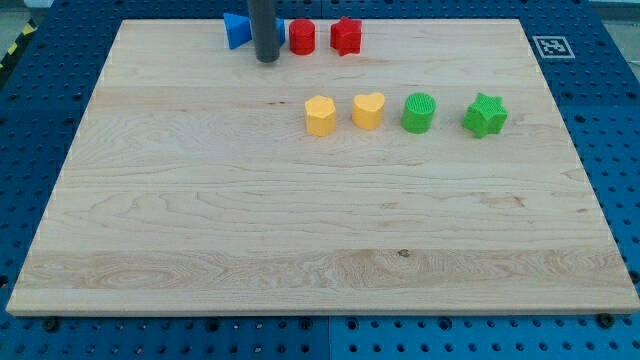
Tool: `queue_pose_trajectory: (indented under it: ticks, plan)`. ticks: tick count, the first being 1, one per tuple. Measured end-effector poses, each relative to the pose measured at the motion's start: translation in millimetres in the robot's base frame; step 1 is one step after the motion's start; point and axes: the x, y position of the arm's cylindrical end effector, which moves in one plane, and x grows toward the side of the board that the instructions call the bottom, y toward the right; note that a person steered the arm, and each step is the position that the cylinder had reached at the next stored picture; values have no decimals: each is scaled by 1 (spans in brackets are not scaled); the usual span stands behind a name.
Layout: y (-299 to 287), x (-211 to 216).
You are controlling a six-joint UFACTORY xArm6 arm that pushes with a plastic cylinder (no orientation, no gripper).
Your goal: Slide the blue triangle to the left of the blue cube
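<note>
The blue triangle [235, 31] lies at the board's top edge, left of my rod. The blue cube [281, 31] is mostly hidden behind the rod; only a blue sliver shows on its right side. My tip [267, 59] rests on the board just below and between the two blue blocks, close to both. Whether it touches either I cannot tell.
A red cylinder [303, 37] and a red star [346, 36] sit right of the blue blocks. Lower, a row holds a yellow hexagon [320, 115], a yellow heart [368, 110], a green cylinder [419, 112] and a green star [485, 115]. The wooden board [300, 250] lies on a blue pegboard.
</note>
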Motion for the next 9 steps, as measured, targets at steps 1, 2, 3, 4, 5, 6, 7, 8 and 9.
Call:
queue_pose_trajectory:
  ticks: [1, 2, 3, 4, 5, 6, 7, 8, 9]
  plan:
    - [3, 0]
    - [3, 1]
    - [3, 25]
    - [3, 42]
    - [3, 52]
    - [1, 52]
    - [-36, 39]
    - [-85, 2]
    - [-125, -50]
